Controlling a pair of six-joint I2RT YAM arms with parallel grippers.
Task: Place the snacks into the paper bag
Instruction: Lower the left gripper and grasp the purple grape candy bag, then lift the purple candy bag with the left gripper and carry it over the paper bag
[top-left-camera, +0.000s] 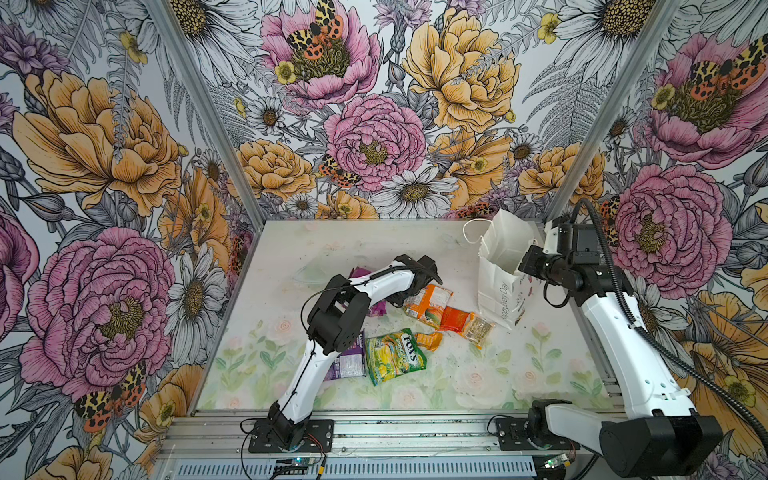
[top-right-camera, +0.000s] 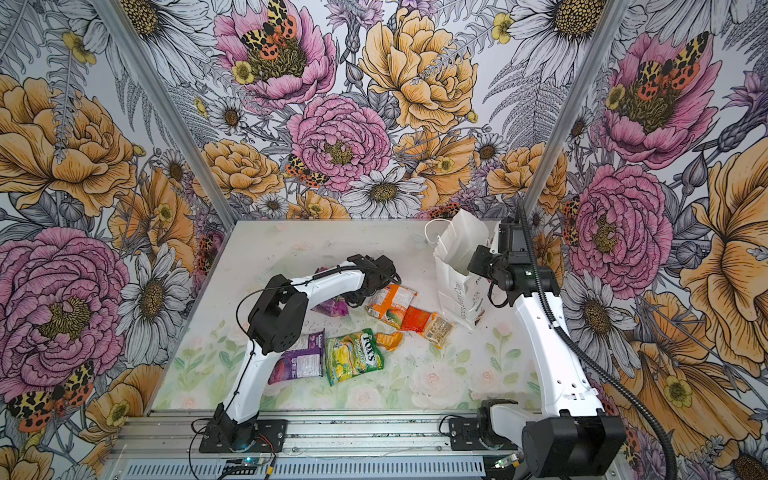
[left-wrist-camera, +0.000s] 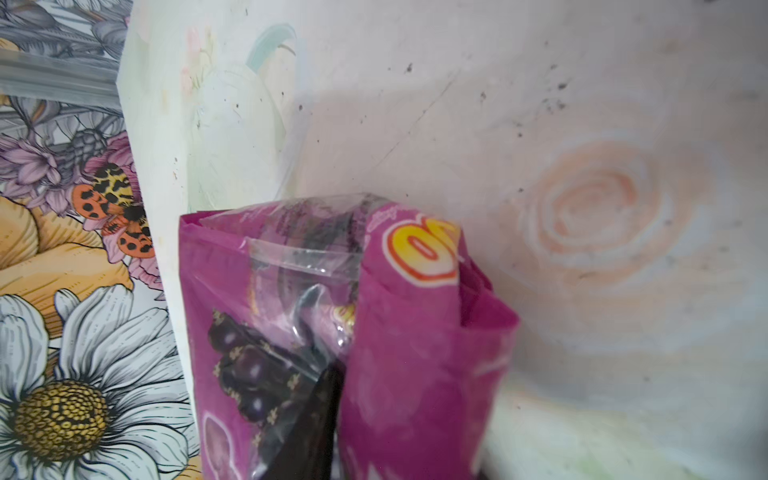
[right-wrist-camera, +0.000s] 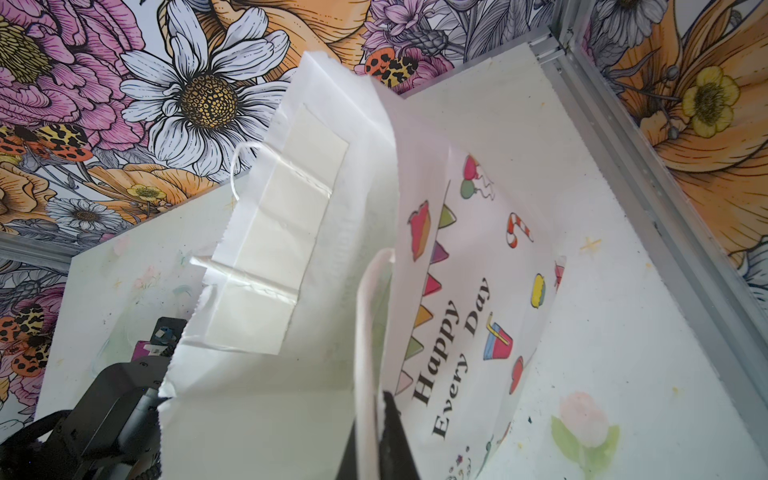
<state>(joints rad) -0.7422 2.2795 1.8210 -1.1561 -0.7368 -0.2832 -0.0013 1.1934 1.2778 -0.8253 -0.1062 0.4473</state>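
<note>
The paper bag stands on the counter, its rim clamped in the right tool. Left of the bag, the left tool pinches a purple packet; an orange packet lies between.

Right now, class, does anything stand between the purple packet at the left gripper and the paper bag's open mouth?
The orange-white packet and a red one lie flat between the purple packet and the paper bag. Nothing visible blocks the bag's mouth, which the right gripper holds open by the rim.
</note>
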